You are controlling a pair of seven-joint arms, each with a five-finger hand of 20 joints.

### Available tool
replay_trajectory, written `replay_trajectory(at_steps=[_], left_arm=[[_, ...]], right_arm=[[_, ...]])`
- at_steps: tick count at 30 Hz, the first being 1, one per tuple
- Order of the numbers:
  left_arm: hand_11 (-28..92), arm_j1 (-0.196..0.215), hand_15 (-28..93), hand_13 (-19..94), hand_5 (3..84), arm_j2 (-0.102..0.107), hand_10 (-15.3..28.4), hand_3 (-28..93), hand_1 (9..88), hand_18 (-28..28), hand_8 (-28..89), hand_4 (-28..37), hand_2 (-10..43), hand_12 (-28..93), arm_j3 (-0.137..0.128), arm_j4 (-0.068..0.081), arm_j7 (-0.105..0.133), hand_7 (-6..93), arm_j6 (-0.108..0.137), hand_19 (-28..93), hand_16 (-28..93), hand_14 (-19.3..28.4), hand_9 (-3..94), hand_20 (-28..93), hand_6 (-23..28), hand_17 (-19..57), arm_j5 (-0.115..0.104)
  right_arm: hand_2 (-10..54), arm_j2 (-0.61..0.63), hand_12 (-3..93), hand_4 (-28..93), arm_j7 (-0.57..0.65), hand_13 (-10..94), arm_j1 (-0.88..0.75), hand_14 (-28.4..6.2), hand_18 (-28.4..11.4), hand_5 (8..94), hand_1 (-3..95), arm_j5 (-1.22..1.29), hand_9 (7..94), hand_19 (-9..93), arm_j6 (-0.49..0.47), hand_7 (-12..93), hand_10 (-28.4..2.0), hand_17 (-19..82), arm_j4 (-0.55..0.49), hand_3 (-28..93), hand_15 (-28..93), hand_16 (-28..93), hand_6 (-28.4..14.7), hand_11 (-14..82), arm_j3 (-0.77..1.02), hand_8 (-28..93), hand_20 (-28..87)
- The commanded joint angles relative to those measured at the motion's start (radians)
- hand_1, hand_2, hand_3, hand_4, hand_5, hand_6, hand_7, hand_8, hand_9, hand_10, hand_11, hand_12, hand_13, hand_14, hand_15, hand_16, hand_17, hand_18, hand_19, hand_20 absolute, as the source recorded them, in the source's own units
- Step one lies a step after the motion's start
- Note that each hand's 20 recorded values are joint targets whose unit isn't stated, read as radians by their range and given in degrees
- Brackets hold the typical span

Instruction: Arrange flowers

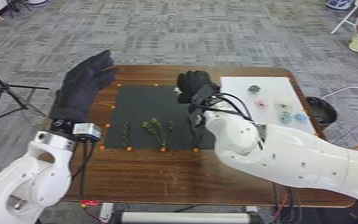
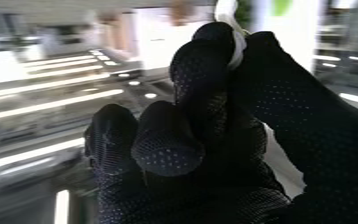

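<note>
rounded white left arm (image 1: 24, 175) and rounded white right arm (image 1: 295, 150), black cables (image 1: 239, 103), small white wrist box (image 1: 87, 131) on the left; black fabric-gloved left robot hand (image 1: 80, 90) and right robot hand (image 1: 193, 85), the latter finely pale-dotted.

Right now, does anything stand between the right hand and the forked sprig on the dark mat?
Nothing visible does: only mat shows between the right hand and the forked sprig. The thin sprig lies left of it, off that path. The fingers already pinch something white.
</note>
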Motion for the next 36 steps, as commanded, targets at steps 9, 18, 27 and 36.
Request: replay_trajectory(at_steps=[9,18,27,36], left_arm=[[20,-0.201,27,21,32.9,0.017,11.9,67,24.8,19.9,-7,-24.7,-1.6,20,0.113,0.027,0.062,15.7,0.004,38,6,14.2,24.7,13,3.2,-9.5,-0.001],[19,-0.237,27,21,32.9,-0.001,12.0,67,24.8,19.9,-7,-24.7,-1.5,20,0.146,0.027,0.079,15.6,0.002,38,6,14.2,24.7,13,3.2,-9.5,0.007],[19,-0.293,26,21,32.9,-0.026,12.0,67,24.8,20.0,-7,-24.6,-1.6,20,0.197,0.044,0.081,15.4,-0.009,38,6,14.2,24.7,12,3.2,-9.5,0.008],[19,-0.334,27,21,32.9,-0.049,12.0,67,24.8,20.0,-7,-24.6,-1.4,20,0.231,0.064,0.085,15.3,-0.025,38,6,14.3,24.8,12,3.3,-9.5,0.012]], right_arm=[[-9.5,-0.339,49.2,-19,-0.121,73,0.096,-8.0,-20.1,76.3,46.8,0.009,84.6,93,-0.032,43,-7.8,42,0.167,81,80,38,-0.6,31.6,-0.193,4,65],[-9.5,-0.382,49.3,-22,-0.12,72,0.136,-8.1,-20.0,77.4,47.3,0.007,86.3,93,0.011,40,-7.3,42,0.234,81,80,38,0.3,26.5,-0.255,3,65],[-9.5,-0.439,46.6,-28,-0.119,72,0.13,-7.4,-19.6,79.0,50.1,-0.022,88.1,93,0.043,35,-7.1,42,0.286,78,80,38,2.0,18.7,-0.281,-1,64],[-9.5,-0.461,47.0,-28,-0.106,72,0.123,-7.3,-19.4,78.6,49.7,-0.033,88.2,93,0.068,35,-6.8,41,0.3,78,80,38,2.6,17.2,-0.287,0,64]])
